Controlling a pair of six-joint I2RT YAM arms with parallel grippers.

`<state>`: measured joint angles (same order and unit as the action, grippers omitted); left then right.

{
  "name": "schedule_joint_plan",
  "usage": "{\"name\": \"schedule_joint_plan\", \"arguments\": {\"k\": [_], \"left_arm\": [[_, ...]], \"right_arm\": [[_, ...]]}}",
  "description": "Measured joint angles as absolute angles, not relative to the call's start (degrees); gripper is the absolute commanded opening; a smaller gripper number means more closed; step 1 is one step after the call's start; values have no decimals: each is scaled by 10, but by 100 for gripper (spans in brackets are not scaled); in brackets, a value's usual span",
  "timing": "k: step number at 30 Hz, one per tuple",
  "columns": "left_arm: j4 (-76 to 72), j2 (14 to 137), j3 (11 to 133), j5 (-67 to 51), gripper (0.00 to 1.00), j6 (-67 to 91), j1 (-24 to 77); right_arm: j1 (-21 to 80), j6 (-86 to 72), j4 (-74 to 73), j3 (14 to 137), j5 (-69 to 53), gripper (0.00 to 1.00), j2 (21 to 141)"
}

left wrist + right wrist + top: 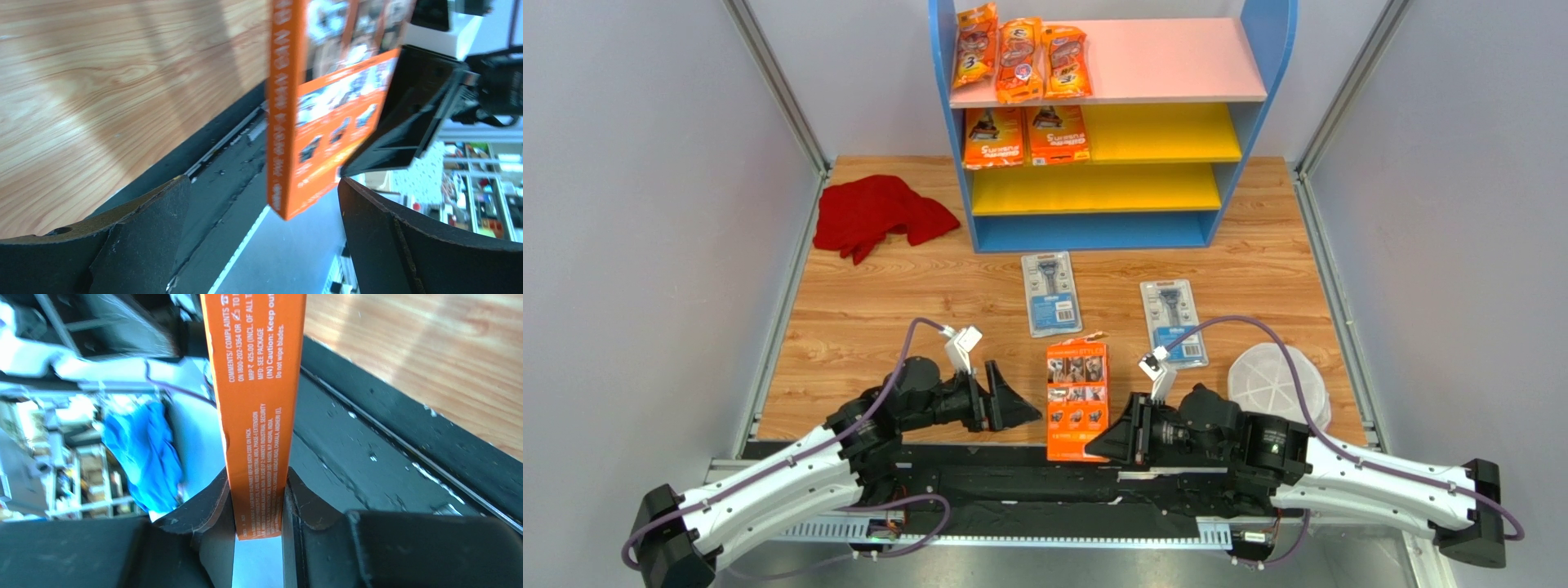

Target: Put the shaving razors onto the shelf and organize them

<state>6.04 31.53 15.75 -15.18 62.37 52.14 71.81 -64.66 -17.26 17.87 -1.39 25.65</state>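
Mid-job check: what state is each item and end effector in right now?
Left end effector, open.
Right end effector, shut on orange box.
Orange box, gripped, face up.
Two blister cards, flat on table.
Three orange bags, on pink board.
Two orange cards, on yellow board.
Red cloth, crumpled.

table [891, 319] | on it: shelf [1093, 230], red cloth [879, 214], two blister cards [1053, 294] [1173, 321], white dish [1280, 382]

Bright, even light; soft shadows on the table [891, 306]; blurred, washed-out backgrounds in wrist views
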Motion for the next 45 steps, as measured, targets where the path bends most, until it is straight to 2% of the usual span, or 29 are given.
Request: {"name": "schedule_joint_plan", "arguments": {"k": [10, 20, 23, 26, 31, 33, 35, 36, 39, 40, 43, 45], "left_arm": [[-53, 332, 147, -213, 96, 597, 521], [-65, 341, 128, -220, 89, 595, 521], [-77, 335, 124, -223, 80, 595, 521], [-89, 324, 121, -226, 61, 595, 522], [-84, 291, 118, -224, 41, 601, 524], [-84, 275, 116, -225, 26, 606, 524], [-83, 259, 116, -228, 14, 610, 524], [-84, 251, 116, -229, 11, 611, 524], [-81, 236, 116, -225, 1, 621, 524], [-78, 234, 116, -224, 0, 622, 524], [-72, 232, 116, -215, 0, 620, 525], [-59, 233, 116, -202, 0, 622, 525]], "right_arm": [[718, -577, -178, 215, -123, 7, 351], [717, -545, -145, 241, -168, 6, 369], [717, -544, -141, 241, -181, 6, 371], [717, -541, -136, 241, -196, 8, 375], [716, -531, -133, 241, -204, 13, 383], [716, -524, -130, 241, -207, 15, 383], [716, -521, -128, 241, -210, 18, 383], [716, -519, -127, 241, -211, 20, 383], [716, -509, -123, 241, -209, 35, 382], [716, -508, -124, 242, -205, 46, 383], [716, -513, -135, 245, -187, 66, 383], [716, -519, -145, 248, -168, 73, 382]]}}
